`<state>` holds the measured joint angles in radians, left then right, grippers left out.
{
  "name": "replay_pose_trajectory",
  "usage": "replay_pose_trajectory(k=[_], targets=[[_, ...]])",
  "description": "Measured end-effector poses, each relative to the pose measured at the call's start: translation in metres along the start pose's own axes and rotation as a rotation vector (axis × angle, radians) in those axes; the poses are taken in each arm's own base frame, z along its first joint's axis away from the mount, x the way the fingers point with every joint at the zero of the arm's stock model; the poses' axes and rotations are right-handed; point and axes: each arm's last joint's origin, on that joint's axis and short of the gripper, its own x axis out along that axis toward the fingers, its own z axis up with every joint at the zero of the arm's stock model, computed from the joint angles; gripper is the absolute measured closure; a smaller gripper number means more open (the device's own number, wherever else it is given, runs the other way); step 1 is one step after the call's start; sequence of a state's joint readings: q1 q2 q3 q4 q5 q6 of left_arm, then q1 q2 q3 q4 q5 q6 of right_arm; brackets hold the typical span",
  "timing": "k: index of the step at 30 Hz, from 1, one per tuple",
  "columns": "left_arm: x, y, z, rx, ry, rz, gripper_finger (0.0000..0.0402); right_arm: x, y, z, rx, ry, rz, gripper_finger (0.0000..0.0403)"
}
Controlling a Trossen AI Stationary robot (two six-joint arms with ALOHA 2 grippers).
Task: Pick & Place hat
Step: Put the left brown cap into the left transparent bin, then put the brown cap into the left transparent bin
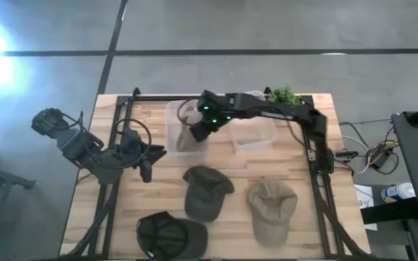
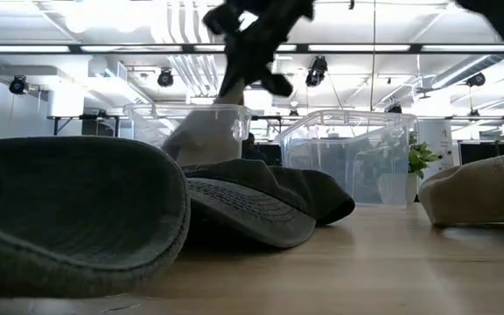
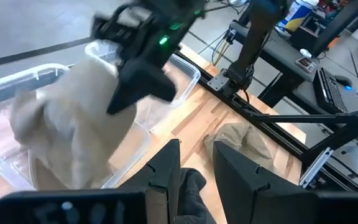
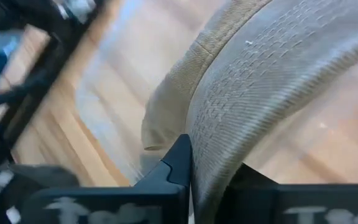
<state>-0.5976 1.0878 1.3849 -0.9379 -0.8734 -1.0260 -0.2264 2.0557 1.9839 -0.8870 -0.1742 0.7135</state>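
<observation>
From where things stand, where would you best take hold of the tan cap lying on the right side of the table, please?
I would probably pinch the tan cap by its brim, which points toward the table's near edge, coming straight down from above. The brim is flatter and stiffer than the soft, rumpled crown.

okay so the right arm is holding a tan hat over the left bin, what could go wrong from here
1. The right gripper pinches only the edge of the tan hat, so the hat could slip out early.
2. The hat hangs down inside the left clear bin; if moved sideways before release, it may drape over the wall instead of dropping in.
3. The left gripper waits close beside that bin, so the arms could crowd each other when the right arm withdraws.
</observation>
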Motion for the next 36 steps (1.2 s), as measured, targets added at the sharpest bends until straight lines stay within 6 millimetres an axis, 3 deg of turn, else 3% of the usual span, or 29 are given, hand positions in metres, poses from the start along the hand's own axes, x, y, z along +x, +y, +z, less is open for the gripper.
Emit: replay_pose_trajectory(k=[7,13,16,22,26,30,36], targets=[[0.0,0.001,0.0,0.008,0.003,0.005,0.0312,0.05,0.0,0.028,0.04,0.08,0.086,0.036],[0.003,0.002,-0.005,0.044,0.021,0.035,0.0312,0.061,0.006,0.04,0.057,0.031,0.087,0.0325],[0.006,0.003,-0.009,0.044,0.028,0.046,0.0312,0.052,0.012,0.038,0.042,-0.017,0.059,0.0295],[0.013,0.01,-0.025,0.052,0.068,0.068,0.0312,0.004,0.03,0.032,-0.078,-0.084,0.051,0.0225],[0.017,0.012,-0.033,0.046,0.073,0.077,0.0312,-0.036,0.044,0.002,-0.219,-0.019,-0.04,0.019],[0.028,0.011,-0.042,0.07,0.088,0.049,0.0312,-0.082,0.058,-0.051,-0.349,0.1,-0.208,0.0174],[0.064,0.006,-0.05,0.048,0.134,-0.149,0.0312,-0.106,0.073,-0.127,-0.324,0.226,-0.273,0.0172]])
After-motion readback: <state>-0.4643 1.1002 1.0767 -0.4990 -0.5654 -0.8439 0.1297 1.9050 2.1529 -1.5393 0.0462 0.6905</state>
